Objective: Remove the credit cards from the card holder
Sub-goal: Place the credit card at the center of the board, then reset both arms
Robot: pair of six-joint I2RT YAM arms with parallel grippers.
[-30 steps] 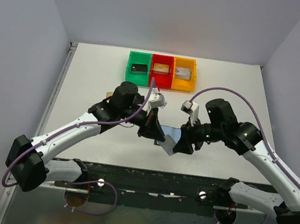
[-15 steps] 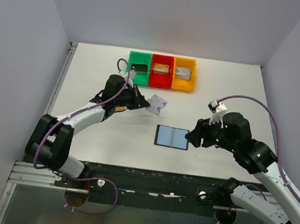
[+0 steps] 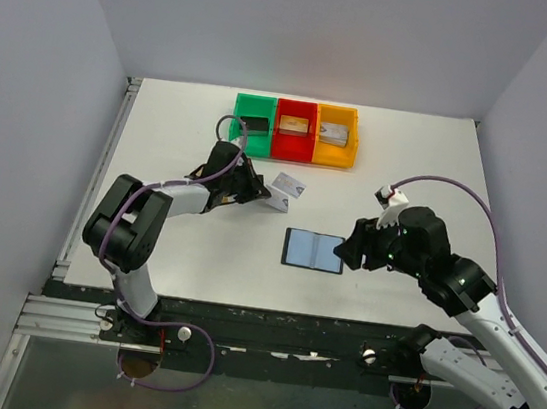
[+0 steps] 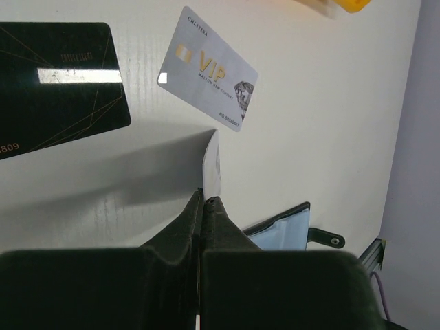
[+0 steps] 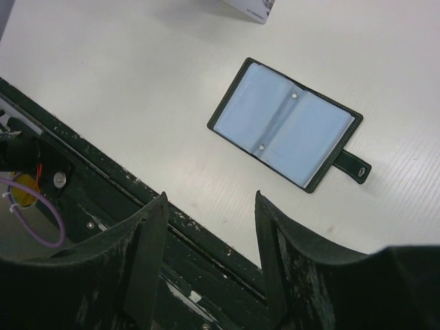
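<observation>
The holder (image 3: 313,250) lay open and flat near you, its pockets seemingly empty. Your right gripper (image 5: 211,206) hung spread beside it, holding nothing. Farther out, your left gripper (image 4: 204,206) pinched a card (image 4: 212,161) on edge near the silver card (image 4: 208,69) and the black card (image 4: 58,86). Next, I judge: lower it, then release.

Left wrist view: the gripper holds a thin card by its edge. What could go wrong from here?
The left gripper pinches the thin card by one narrow edge only, so it could twist or slip out.
Released here, it may land across the VIP card or the black card lying close by.
The card holder lies open and unheld; whether its pockets are empty I cannot tell, so a card might be missed.
</observation>
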